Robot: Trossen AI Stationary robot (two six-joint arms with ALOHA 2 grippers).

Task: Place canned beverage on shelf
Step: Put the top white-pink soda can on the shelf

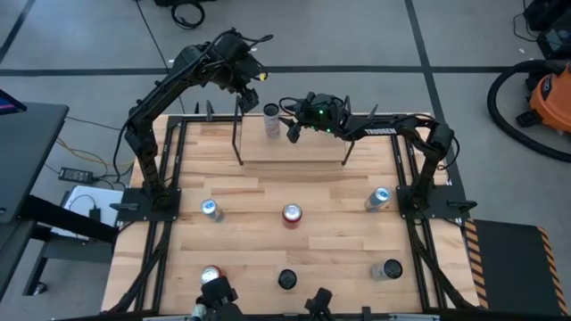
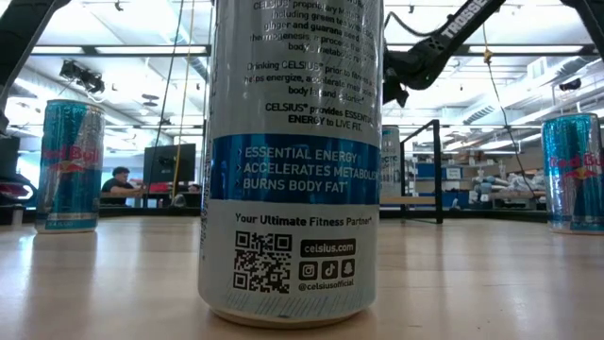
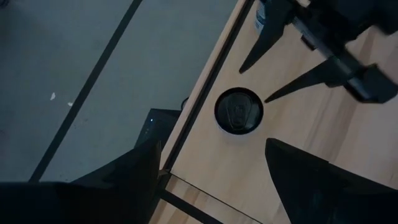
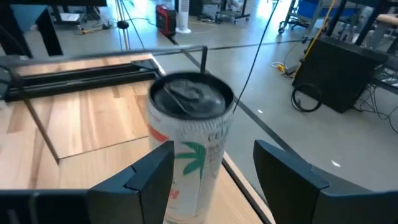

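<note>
Where the tools meet: far edge of the light-wood tabletop (image 1: pixel 294 183), with grey floor (image 1: pixel 375 36) beyond.
Room: open workshop; a person (image 2: pixel 120 182) sits far behind the tabletop.
Shelf (image 1: pixel 312 150): low plank with black rods, under the right tool.
Can (image 1: pixel 271 120): white with a dark lid, upright on the shelf near its far edge, just ahead of the right tool and below the left one.
Right tool (image 1: pixel 287 132): fingers spread, tips at either side of the can, not clamped on it.
Left tool (image 1: pixel 250 89): raised over the far edge, above the can, fingers apart with nothing between them.
Other cans: six stand upright on the near tabletop, well apart from both tools, among them a red-topped one (image 1: pixel 292 214) and a black-topped one (image 1: pixel 286 279).
</note>
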